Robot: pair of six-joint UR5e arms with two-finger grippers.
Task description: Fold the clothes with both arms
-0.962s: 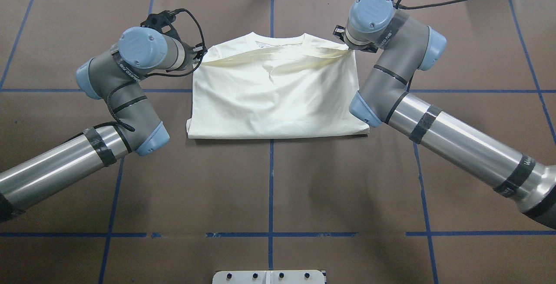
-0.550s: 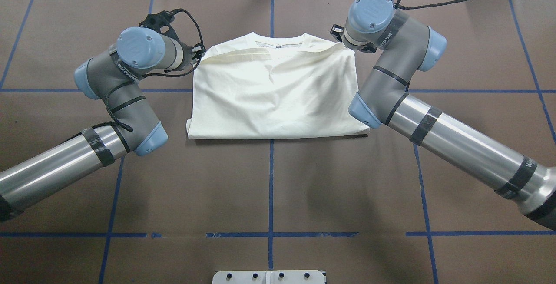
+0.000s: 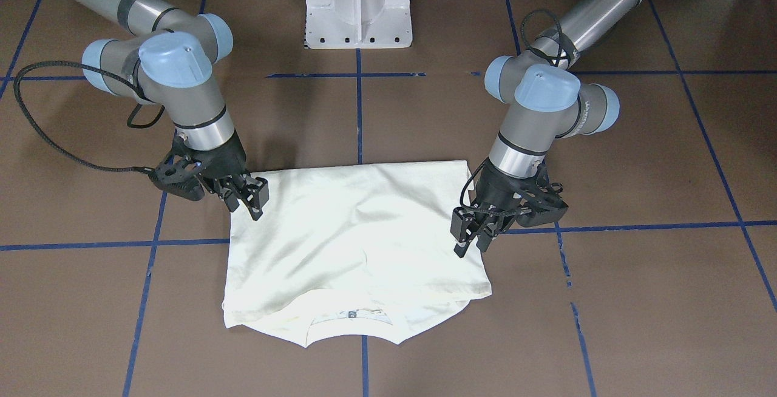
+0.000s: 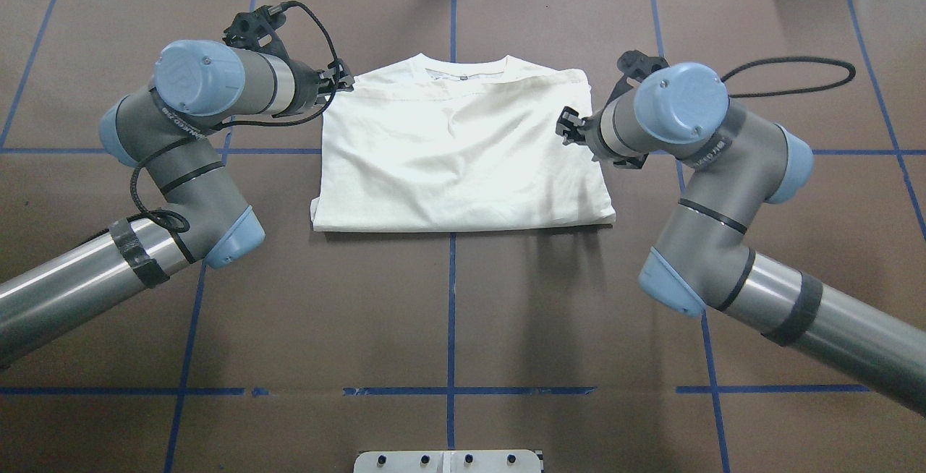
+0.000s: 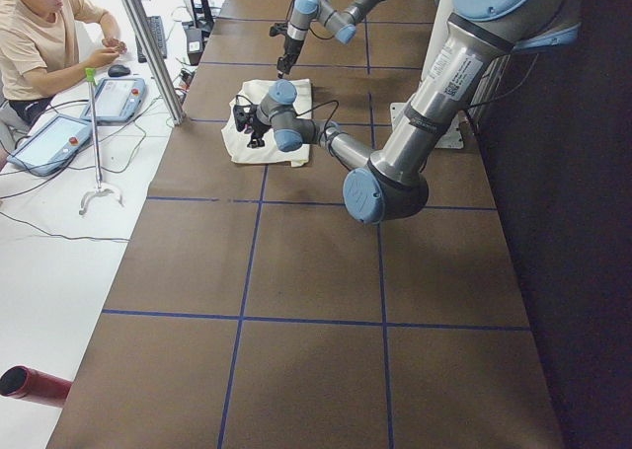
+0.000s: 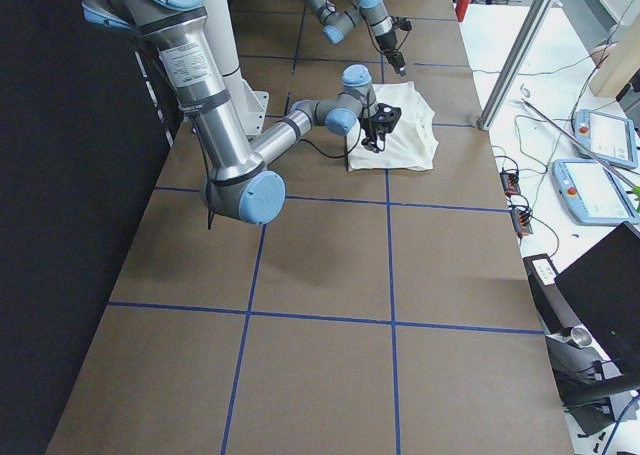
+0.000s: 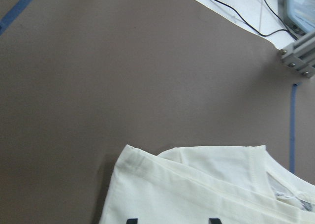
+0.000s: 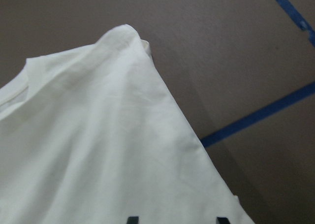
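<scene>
Tabletop (image 4: pixel 448 314) — shirt (image 4: pixel 463 155) released flat; left pincer (image 3: pixel 472 243), right pincer (image 3: pixel 247 205) lifted clear.

The folded-over edge of the T-shirt (image 4: pixel 463 155) was stretched taut between the two pincers; it now lies slack and flat just short of the collar. The right pincer (image 4: pixel 568 126) has let go, fingers apart, and drawn back toward the robot, so the shirt's side edge is now just beside it. The left pincer (image 4: pixel 340 84) has released too, with the shoulder corner lying under its spread tips.
</scene>
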